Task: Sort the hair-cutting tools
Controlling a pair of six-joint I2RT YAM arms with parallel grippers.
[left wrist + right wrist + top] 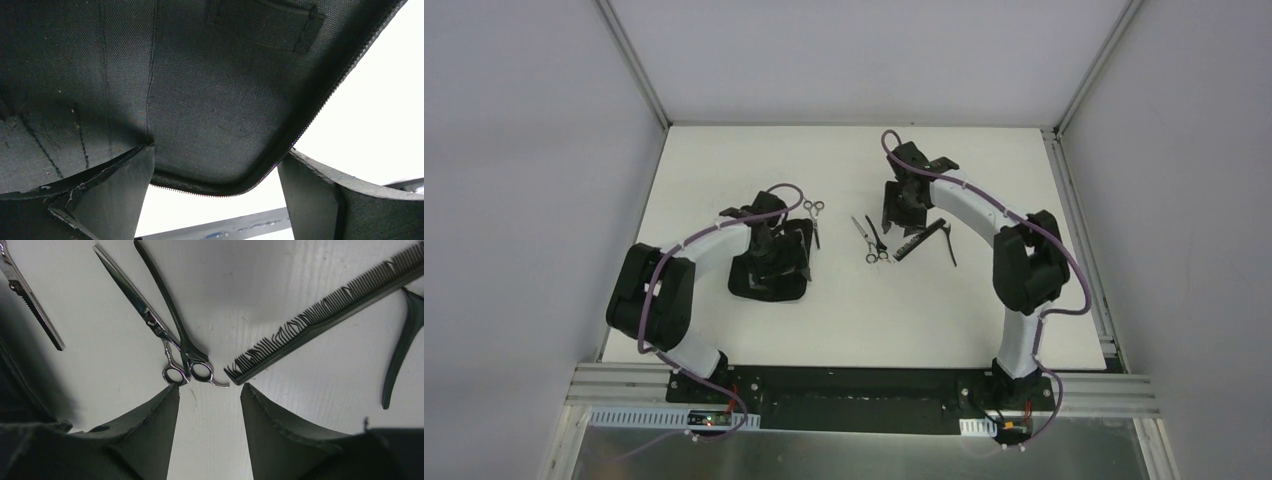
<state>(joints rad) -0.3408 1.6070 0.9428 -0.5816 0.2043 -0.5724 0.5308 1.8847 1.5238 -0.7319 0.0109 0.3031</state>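
Right wrist: right gripper [210, 387] apart, empty, scissors [149, 316] rings just ahead of fingertips, probably lining up a pick. Left gripper [216, 152] spread wide, case [200, 75] just ahead.

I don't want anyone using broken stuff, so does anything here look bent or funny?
Yes, the black comb, lying on the table just right of the scissors. Along its middle, several teeth look bent and squashed sideways, where they should stand straight and even. Nothing else looks damaged.
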